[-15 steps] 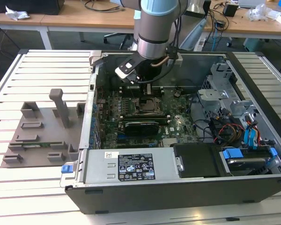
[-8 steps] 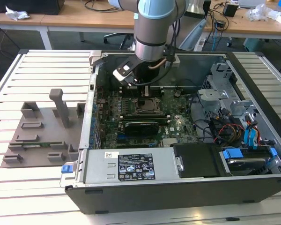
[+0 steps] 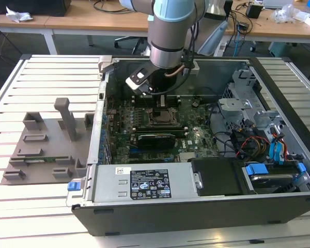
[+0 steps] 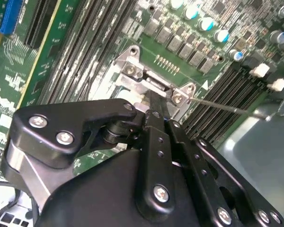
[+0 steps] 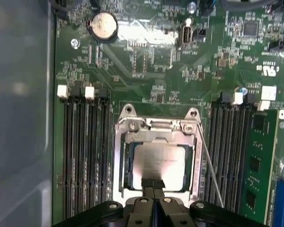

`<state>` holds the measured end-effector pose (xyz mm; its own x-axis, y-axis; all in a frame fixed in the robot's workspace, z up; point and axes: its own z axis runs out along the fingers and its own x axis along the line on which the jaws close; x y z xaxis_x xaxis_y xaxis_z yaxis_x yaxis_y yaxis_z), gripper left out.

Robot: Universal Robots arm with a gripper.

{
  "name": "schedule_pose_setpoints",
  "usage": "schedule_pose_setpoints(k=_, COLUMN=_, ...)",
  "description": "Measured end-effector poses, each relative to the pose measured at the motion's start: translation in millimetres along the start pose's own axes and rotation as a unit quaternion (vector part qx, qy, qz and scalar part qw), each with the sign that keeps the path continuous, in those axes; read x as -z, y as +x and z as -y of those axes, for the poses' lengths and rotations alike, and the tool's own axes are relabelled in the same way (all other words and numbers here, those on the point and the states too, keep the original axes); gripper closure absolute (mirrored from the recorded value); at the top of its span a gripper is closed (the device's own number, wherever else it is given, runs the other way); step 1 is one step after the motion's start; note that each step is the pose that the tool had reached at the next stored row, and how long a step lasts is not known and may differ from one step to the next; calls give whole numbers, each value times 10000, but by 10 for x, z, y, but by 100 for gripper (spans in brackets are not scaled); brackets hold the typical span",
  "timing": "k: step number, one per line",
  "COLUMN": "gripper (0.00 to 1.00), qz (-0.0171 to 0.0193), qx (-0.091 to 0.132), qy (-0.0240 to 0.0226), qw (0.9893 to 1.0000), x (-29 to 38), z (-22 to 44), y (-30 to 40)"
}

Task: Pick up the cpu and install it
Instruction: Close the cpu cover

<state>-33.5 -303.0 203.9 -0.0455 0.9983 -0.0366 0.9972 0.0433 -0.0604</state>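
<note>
My gripper (image 5: pixel 153 183): fingers closed together, grasping nothing, tips at one edge of the cpu (image 5: pixel 158 158). It lies flat inside the socket (image 5: pixel 132 125) frame. Judged light, stiff, slick-topped, fragile underneath; grip opposite edges only.

Closed hand (image 5: pixel 153 182) at socketed cpu (image 5: pixel 159 160)

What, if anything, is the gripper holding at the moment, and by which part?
Apparently nothing: the gripper is shut, its tip at the edge of the cpu, which lies flat in the socket.
</note>
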Motion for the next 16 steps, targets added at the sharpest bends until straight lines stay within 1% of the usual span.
schedule_pose_setpoints(k=1, gripper=89, qz=-3, qx=1, qy=-1, qw=10000, x=33, z=-19, y=0)
schedule_pose_setpoints(k=3, gripper=89, qz=1, qx=0, qy=3, qw=10000, x=98, z=-23, y=-5)
schedule_pose_setpoints(k=4, gripper=89, qz=2, qx=0, qy=4, qw=10000, x=136, z=-22, y=-7)
schedule_pose_setpoints(k=5, gripper=89, qz=2, qx=-1, qy=4, qw=10000, x=158, z=-21, y=-7)
schedule_pose_setpoints(k=6, gripper=89, qz=2, qx=0, qy=4, qw=10000, x=203, z=-18, y=-9)
schedule_pose_setpoints(k=11, gripper=89, qz=2, qx=0, qy=4, qw=10000, x=331, z=-11, y=-14)
schedule_pose_setpoints(k=12, gripper=89, qz=2, qx=0, qy=4, qw=10000, x=375, z=-8, y=-16)
schedule_pose_setpoints(k=16, gripper=89, qz=2, qx=0, qy=4, qw=10000, x=458, z=-3, y=-19)
